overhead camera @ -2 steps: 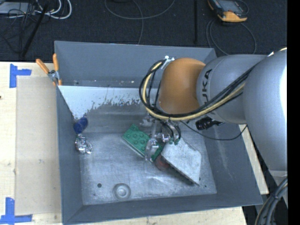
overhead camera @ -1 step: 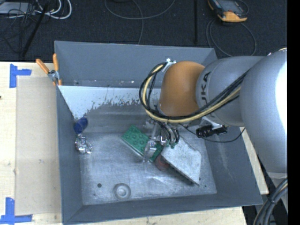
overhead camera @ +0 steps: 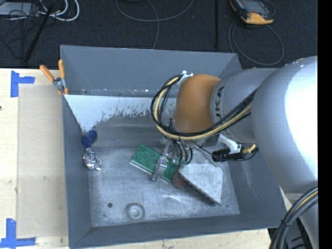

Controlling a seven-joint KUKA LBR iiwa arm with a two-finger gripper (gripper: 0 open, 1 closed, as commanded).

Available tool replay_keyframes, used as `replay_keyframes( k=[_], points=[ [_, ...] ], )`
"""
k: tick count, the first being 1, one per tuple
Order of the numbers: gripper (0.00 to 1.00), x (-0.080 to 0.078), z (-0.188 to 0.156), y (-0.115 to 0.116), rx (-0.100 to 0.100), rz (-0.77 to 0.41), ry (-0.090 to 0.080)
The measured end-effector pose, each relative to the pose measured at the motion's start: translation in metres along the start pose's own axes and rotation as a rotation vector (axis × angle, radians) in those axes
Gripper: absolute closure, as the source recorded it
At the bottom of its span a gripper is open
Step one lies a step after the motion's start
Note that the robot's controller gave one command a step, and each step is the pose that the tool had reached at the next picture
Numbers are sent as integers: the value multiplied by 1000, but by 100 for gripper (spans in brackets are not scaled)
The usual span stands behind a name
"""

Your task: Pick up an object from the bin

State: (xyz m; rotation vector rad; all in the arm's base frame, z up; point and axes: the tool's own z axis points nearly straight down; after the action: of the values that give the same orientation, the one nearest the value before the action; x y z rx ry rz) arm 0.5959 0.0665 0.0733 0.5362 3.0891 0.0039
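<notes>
The grey metal bin (overhead camera: 145, 71) is taking up the middle of the frame. The arm (overhead camera: 280, 118) is reaching in from the right, with its orange cover (overhead camera: 194, 102) and looped cables (overhead camera: 161, 108) sitting over the centre of the bin.

The gripper (overhead camera: 160, 171) is pointing down at the bin floor just right of centre. Its tip is standing on or directly above the right part of a green flat plate (overhead camera: 145, 157). The plate is lying flat, slanting from upper left to lower right, and is showing rows of small dots on its face. Whether the gripper is spread, closed or clamped on the plate cannot be told, and contact with the plate cannot be confirmed.

A grey slab (overhead camera: 205, 183) is lying just to the right of the plate, toward the lower right of the floor. A small reddish-brown piece (overhead camera: 179, 180) is showing between the slab and the plate, touching or nearly touching both.

Well apart, at the left side of the floor, a blue piece (overhead camera: 89, 137) is resting against the sloping wall, with a clear glassy piece (overhead camera: 92, 161) just below it. A clear round disc (overhead camera: 135, 210) is lying near the front edge of the floor, apart from everything else.
</notes>
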Motion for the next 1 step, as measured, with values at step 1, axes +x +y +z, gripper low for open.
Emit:
replay_keyframes(
  k=[1],
  points=[
    [0, 14, 0, 20, 1, 57, -4]
  ],
)
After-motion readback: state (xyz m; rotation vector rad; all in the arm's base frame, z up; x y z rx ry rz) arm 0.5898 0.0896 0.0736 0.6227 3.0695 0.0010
